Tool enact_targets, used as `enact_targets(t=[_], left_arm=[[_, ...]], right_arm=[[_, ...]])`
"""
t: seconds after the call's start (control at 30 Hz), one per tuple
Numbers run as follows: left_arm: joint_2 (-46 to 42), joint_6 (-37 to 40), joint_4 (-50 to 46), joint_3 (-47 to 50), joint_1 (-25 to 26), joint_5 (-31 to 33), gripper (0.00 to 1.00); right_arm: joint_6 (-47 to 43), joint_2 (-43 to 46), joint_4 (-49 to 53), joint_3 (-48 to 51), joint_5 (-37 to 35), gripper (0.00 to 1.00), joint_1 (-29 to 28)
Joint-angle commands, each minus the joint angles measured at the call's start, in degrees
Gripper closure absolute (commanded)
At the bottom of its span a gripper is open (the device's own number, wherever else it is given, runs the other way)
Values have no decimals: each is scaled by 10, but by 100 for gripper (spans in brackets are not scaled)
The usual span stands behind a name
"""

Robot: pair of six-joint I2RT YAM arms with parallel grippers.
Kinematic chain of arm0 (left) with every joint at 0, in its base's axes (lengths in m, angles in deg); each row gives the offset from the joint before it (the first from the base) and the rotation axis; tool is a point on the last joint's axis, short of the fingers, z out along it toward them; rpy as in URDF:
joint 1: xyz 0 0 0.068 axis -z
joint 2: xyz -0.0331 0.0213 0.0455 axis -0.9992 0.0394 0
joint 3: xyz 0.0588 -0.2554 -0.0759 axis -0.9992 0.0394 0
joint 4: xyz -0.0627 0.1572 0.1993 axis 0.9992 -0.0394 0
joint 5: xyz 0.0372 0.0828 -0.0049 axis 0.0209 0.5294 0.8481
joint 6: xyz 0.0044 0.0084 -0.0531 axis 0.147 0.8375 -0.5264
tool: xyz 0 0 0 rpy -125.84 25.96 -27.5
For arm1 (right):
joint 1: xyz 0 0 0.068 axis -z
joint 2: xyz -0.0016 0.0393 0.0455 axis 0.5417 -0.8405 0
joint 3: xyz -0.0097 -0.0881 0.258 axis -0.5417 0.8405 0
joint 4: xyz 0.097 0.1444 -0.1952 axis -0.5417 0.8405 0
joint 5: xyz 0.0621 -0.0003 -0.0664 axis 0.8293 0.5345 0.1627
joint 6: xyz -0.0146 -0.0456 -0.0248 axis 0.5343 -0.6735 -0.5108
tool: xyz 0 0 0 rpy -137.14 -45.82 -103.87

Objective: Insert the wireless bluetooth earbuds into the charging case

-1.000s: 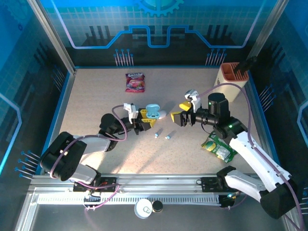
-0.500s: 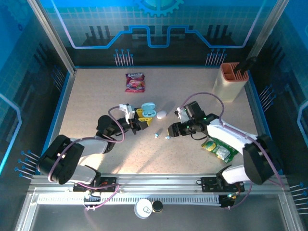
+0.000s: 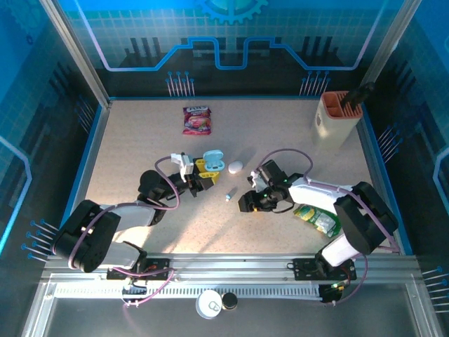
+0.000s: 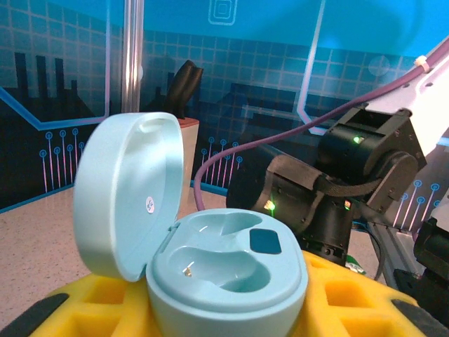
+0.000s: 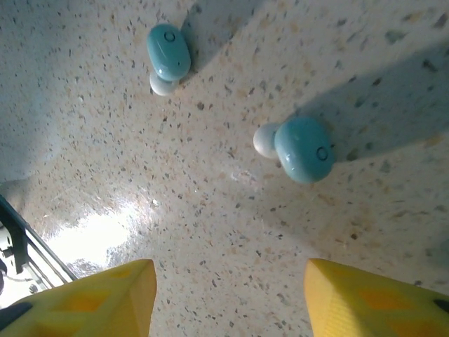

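- Earbuds (image 5: 302,147), two tiny pale-blue plastic buds with white tips, lie loose on the speckled beige bench (image 3: 140,140) near its middle. They are close together but not touching, and the second earbud (image 5: 168,56) lies farther from the right pincer.
- Holding the pale-blue, pebble-shaped plastic charging case (image 4: 224,274) is the left pincer (image 3: 205,172), which clamps it between yellow foam pads (image 4: 91,302) just left of the bench's middle. The hinged lid (image 4: 126,189) stands open and both wells look empty.
- Low over the bench, the right pincer (image 5: 224,288) hangs by the earbuds with its yellow pads spread and nothing between them. Both buds lie just ahead of the pads, not inside the gap.
- To my eye, the step in hand is the reach for the first earbud. None is seated, so the task is at its start.
- The next move calls for bringing the spread pads forward to straddle the nearer bud, then closing gently on its rounded body. It looks small and smooth enough to roll or squirt out, and its neighbour is close enough to get nudged.
- After that, the bud would need turning to drop into a matching well while the case is held level.
- Just beside the case, toward the right edge, lies a small white oval pebble-like object (image 3: 235,166) that this step does not need.
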Motion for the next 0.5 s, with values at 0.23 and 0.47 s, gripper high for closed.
enact_targets(t=[0.23,0.47], left_arm=[[-12,11,20,7,-6,3,71],[-15,11,20,10,-6,0,72]], right_arm=[[32,-44,-52,-9,-12,43,2],[11,-69,-45,-39,-6,44,26]])
